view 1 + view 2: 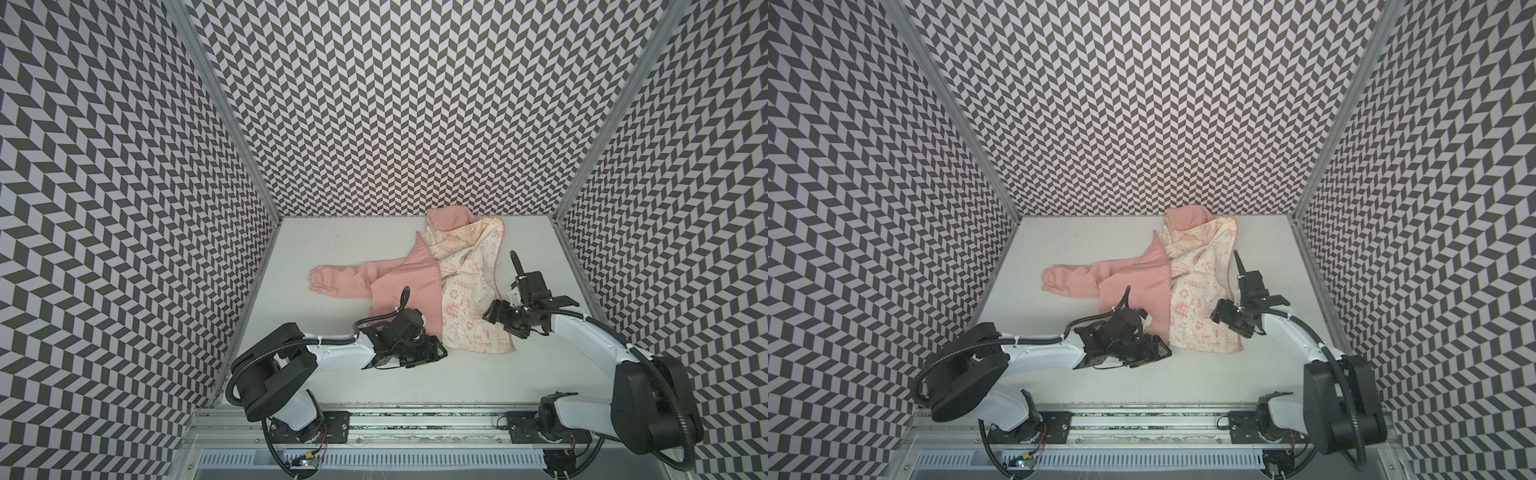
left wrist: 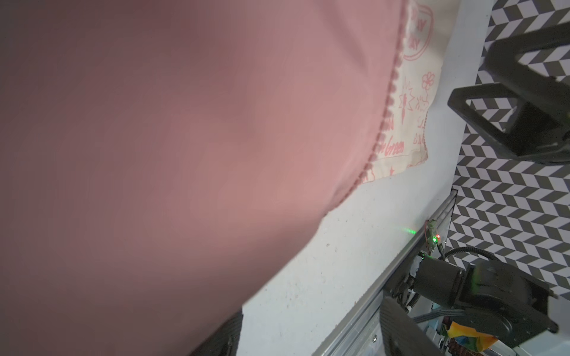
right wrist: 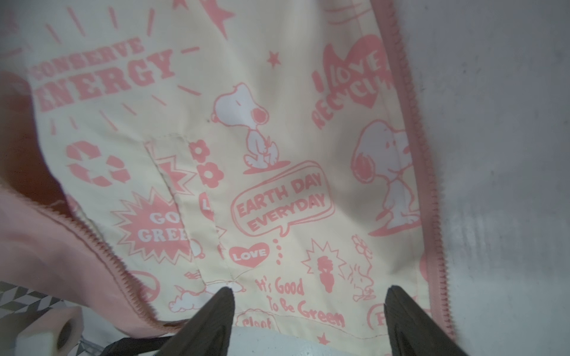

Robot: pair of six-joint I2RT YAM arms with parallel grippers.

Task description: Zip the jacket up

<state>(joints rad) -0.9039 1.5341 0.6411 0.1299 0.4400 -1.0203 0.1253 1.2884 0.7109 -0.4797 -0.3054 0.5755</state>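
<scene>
Salmon-pink cloth at the near hem first: left gripper low on the table, at about 6 o'clock of the pink front panel of the jacket, fingers part open. Seems to clasp nothing, though hard to be sure with pink cloth draped so close across the left wrist view. Likely set there to catch the bottom corner of that panel, the start of any zip.

Across at 3 o'clock from it, right gripper hanging over the cream printed lining, fingers well apart and empty, tips just above the lower hem. Aimed, by the look of it, at the other bottom corner. One row of zipper teeth along the lining's outer edge, the second row on the pink panel's edge. Well apart at the hem, those two rows, so nothing joined yet; no slider or pin made out.

Farther back: jacket spread open and rumpled, toward 1 o'clock of the table in both top views, one front flipped lining-up. One sleeve stretched toward 9 o'clock, cuff flat on the table. Farthest, a pink fold bunched at 12 o'clock against the back wall. Calls for both bottom corners brought together before any pull upward.
</scene>
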